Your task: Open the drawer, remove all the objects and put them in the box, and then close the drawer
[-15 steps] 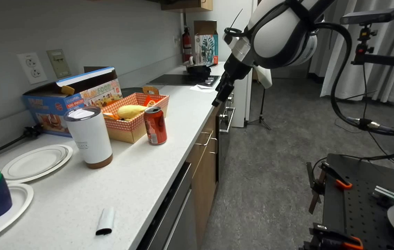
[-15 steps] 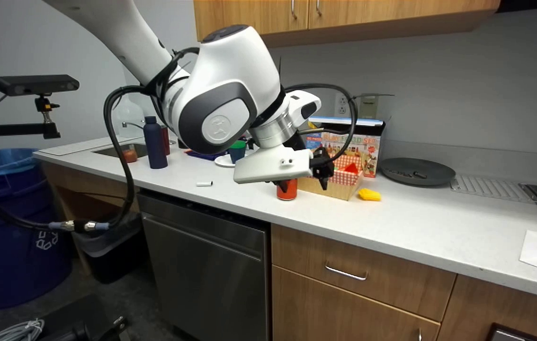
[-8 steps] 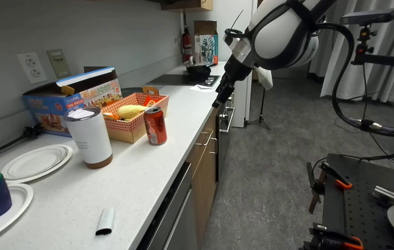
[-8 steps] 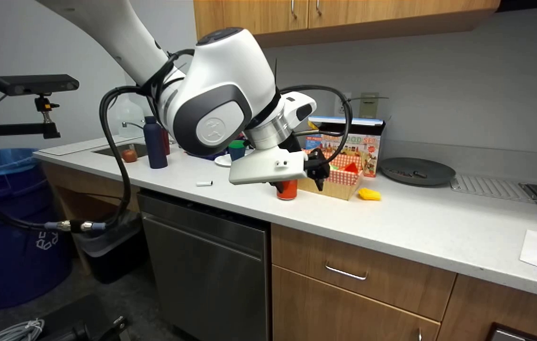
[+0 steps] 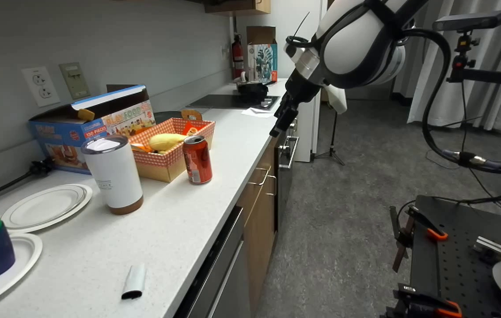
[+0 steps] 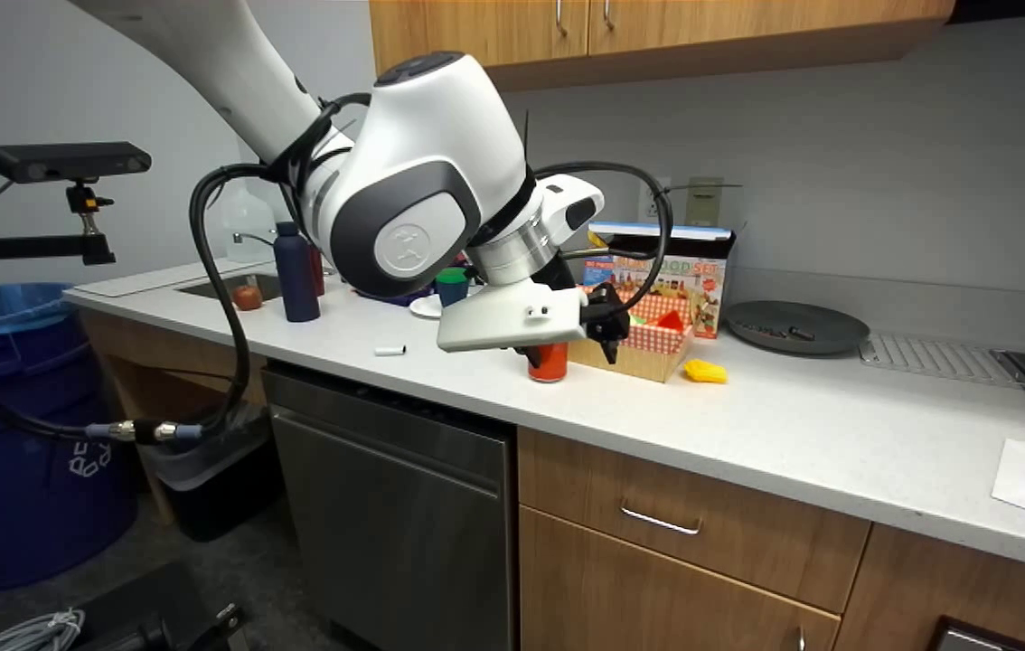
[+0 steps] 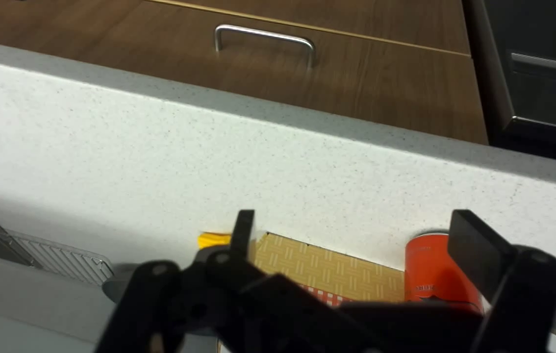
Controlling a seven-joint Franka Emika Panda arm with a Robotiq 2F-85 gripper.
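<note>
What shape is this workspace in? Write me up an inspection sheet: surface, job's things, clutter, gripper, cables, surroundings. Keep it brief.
Surface: white speckled counter.
Job's things: drawer shut, contents hidden; box open-topped on the counter, with a yellow curved piece and others not clearly made out inside.
Clutter: red can and white tumbler upright near the box; small white tube lying down; blue printed box by the wall.
Gripper: open; held object, nothing seen.
Cables: black cable hanging in a loop from the arm.
Surroundings: dishwasher beside the drawer; black cooktop; people, nothing seen.
</note>
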